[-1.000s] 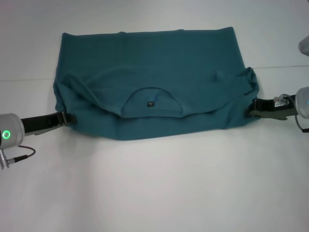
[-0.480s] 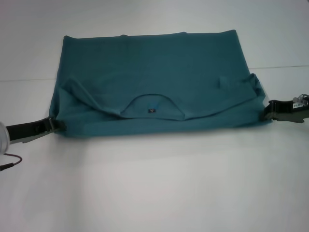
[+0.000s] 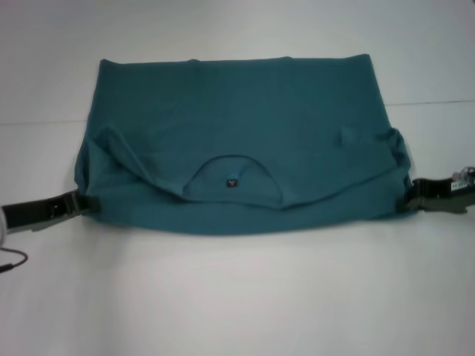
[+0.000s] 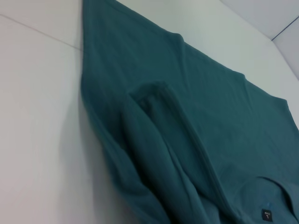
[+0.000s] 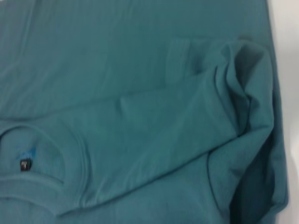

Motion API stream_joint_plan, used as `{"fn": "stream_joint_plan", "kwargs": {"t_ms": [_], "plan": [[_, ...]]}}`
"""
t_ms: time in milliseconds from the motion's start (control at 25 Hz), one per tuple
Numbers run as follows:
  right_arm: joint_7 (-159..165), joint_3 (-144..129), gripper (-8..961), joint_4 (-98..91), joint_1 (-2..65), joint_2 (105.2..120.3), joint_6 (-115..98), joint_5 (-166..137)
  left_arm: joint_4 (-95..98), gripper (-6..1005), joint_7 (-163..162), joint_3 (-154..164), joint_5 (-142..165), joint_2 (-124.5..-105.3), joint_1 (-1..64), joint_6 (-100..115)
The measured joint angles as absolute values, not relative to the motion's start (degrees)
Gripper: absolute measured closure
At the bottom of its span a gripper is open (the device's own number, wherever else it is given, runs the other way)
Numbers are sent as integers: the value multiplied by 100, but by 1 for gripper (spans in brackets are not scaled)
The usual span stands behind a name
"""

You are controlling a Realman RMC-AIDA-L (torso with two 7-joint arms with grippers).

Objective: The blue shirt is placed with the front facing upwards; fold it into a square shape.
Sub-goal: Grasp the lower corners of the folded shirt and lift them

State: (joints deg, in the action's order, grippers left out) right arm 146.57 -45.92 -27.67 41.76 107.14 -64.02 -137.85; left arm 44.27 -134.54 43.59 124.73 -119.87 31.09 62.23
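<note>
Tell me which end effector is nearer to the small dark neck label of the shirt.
The left end effector is slightly nearer; it sits at the blue shirt's left edge. The right end effector sits at its right edge, farther from the neck label.

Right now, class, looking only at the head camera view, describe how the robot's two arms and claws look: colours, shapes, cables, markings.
The left claw is a flat, dark, glossy black bar; a thin dark cable loops beside its pale grey wrist. The right claw is likewise black and blocky, with small white fittings on top. No markings are readable.
</note>
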Motion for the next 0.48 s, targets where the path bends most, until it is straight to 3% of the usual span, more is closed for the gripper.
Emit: {"fn": "stream_joint_plan", "kwargs": {"t_ms": [480], "plan": [[14731,-4587,907,-3482,3670,10774,-7487,-13862,5081,974,-13539,4068,12472,-12067,2604,7281]]}}
